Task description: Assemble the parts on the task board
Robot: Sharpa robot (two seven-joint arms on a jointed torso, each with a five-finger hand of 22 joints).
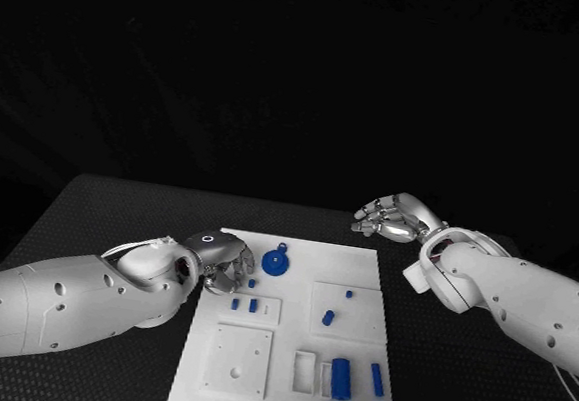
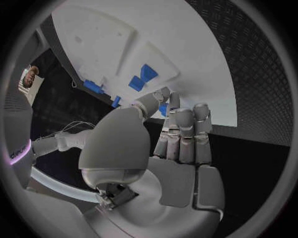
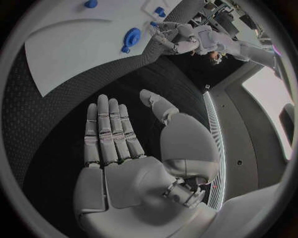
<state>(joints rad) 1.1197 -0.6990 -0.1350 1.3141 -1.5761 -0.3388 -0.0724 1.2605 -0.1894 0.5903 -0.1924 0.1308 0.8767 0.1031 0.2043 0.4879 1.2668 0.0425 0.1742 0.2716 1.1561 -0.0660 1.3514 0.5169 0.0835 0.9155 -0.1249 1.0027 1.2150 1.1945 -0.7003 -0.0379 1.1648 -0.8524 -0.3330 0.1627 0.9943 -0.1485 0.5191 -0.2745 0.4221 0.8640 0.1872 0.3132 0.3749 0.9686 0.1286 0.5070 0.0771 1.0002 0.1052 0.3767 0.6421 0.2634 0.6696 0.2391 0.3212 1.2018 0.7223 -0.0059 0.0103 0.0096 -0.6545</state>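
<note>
The white task board [image 1: 296, 262] lies in the middle of the black table. My left hand [image 1: 221, 256] is at the board's left edge and holds nothing; a small blue peg [image 2: 163, 108] shows at the fingertips in the left wrist view, on the board [image 2: 186, 49]. A round blue part [image 1: 275, 261] lies close to the right of that hand. My right hand [image 1: 396, 219] hovers over the table past the board's far right corner, fingers straight [image 3: 111, 131] and apart from the thumb, holding nothing.
Two short blue pieces [image 1: 244, 304] stand on a raised square, two small ones [image 1: 328, 317] on another. A long blue block [image 1: 340, 377] and bar [image 1: 377, 378] lie near the front right. A white square plate [image 1: 238, 360] sits front left.
</note>
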